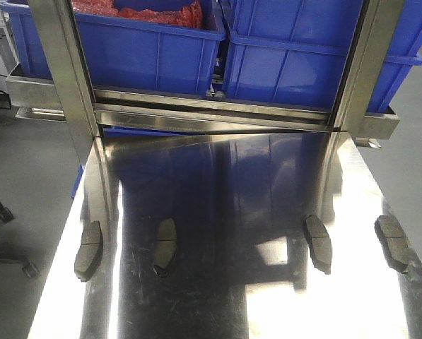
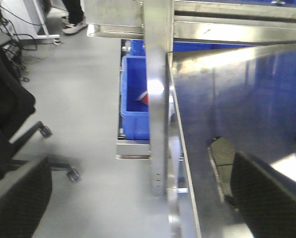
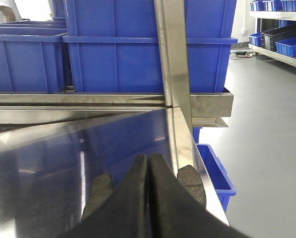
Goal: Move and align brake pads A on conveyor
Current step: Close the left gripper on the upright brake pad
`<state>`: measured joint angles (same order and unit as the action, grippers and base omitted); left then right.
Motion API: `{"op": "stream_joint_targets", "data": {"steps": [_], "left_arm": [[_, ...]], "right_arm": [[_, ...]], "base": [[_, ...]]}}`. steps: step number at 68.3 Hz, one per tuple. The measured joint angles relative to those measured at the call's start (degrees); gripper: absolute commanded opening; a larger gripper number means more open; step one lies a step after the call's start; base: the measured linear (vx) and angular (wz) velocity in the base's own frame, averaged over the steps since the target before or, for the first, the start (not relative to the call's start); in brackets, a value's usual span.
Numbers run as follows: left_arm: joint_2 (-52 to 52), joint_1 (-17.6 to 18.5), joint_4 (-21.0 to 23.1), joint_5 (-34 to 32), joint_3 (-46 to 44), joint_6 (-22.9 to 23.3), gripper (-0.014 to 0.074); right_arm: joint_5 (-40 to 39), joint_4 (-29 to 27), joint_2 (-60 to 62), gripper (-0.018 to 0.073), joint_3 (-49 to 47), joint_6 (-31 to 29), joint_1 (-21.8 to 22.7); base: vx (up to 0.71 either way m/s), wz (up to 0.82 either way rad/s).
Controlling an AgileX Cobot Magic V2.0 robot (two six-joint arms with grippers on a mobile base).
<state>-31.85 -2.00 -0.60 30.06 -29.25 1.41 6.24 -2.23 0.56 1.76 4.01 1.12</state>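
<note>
Listing stock at what looks like the first pick:

- brake pads A [image 1: 165, 244]: four, lying in a loose row across the shiny steel conveyor [image 1: 218, 183], well apart, each skewed its own way
- conveyor: the shiny steel surface under the pads
- right gripper [image 3: 148, 198]: fingers pressed together, nothing between them, poised well above the conveyor with one pad showing either side of its tip
- left gripper [image 2: 266, 198]: one dark textured finger shows near a pad at the conveyor's left edge; the gripper is spread wide
- blue bins [image 1: 161, 49]: behind the frame posts

Handling advice, by judgement: part the right fingers before descending, centre over one pad, clamp across its short width near the groove and lift level. The steel looks slick, so a glancing touch would likely skid the pad
</note>
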Motion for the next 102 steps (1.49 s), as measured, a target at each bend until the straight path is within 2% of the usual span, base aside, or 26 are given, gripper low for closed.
{"op": "stream_joint_targets", "data": {"steps": [7,23,34,45,57,66,84,102], "left_arm": [[-3.4,0.0,3.6,1.4,-2.6,-2.5,0.0652],[-19.6,0.4,17.0,3.4,-13.3,-12.0,0.0650],[-30.7,5.8,19.8,2.3,-17.2,-13.5,0.0650],[-41.4,11.9,19.2,-0.2,-20.0,-11.6,0.0650],[-52.7,16.6,10.5,1.0,-24.3,-0.5,0.0647],[-59.2,17.6,6.4,4.7,-27.5,6.4,0.0630],[-66.7,17.6,5.8,5.9,-28.7,8.2,0.0586],[-69.5,17.6,5.8,6.0,-28.7,8.3,0.0585]], "right_arm": [[0.0,0.0,0.0,-0.0008,0.0,0.0,0.0],[0.0,0.0,0.0,-0.0008,0.0,0.0,0.0],[0.0,0.0,0.0,-0.0008,0.0,0.0,0.0],[0.0,0.0,0.0,-0.0008,0.0,0.0,0.0],[0.0,0.0,0.0,-0.0008,0.0,0.0,0.0],[0.0,0.0,0.0,-0.0008,0.0,0.0,0.0],[0.0,0.0,0.0,-0.0008,0.0,0.0,0.0],[0.0,0.0,0.0,-0.0008,0.0,0.0,0.0]], "base": [[0.00,0.00],[0.00,0.00],[0.00,0.00],[0.00,0.00],[0.00,0.00],[0.00,0.00],[0.00,0.00],[0.00,0.00]]}}
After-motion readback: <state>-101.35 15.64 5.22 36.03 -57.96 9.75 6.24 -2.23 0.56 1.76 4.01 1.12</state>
